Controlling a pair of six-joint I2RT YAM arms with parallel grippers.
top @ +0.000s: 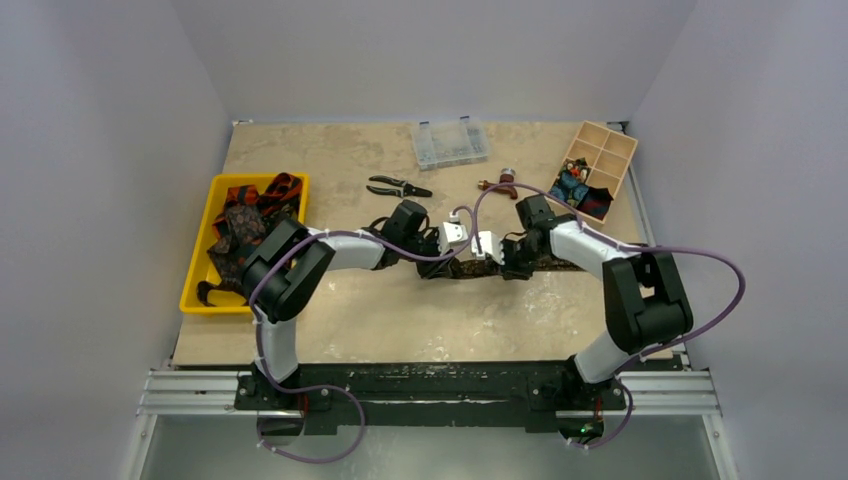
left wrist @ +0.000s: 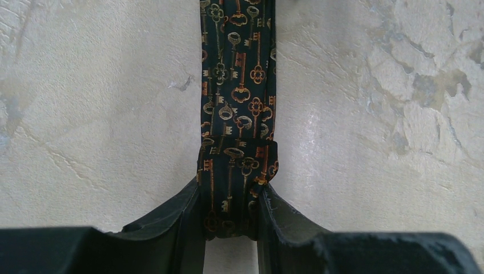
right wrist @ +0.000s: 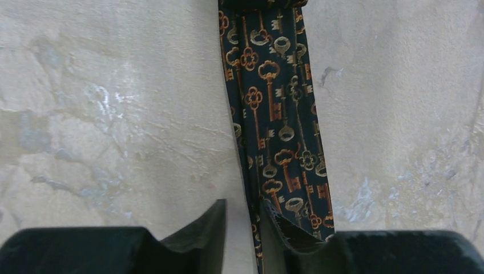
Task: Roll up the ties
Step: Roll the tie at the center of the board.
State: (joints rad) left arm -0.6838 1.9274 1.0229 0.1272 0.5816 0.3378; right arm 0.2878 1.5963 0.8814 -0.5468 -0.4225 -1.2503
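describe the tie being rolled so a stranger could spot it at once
On the tan table, look at the middle, right of the yellow tray. One tie lies stretched out there. Unlike the ties heaped in the tray, it bears gold and orange keys.

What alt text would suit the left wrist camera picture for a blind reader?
The left gripper is shut on the folded end of a dark tie patterned with gold and orange keys. The tie runs straight away across a pale, mottled table.
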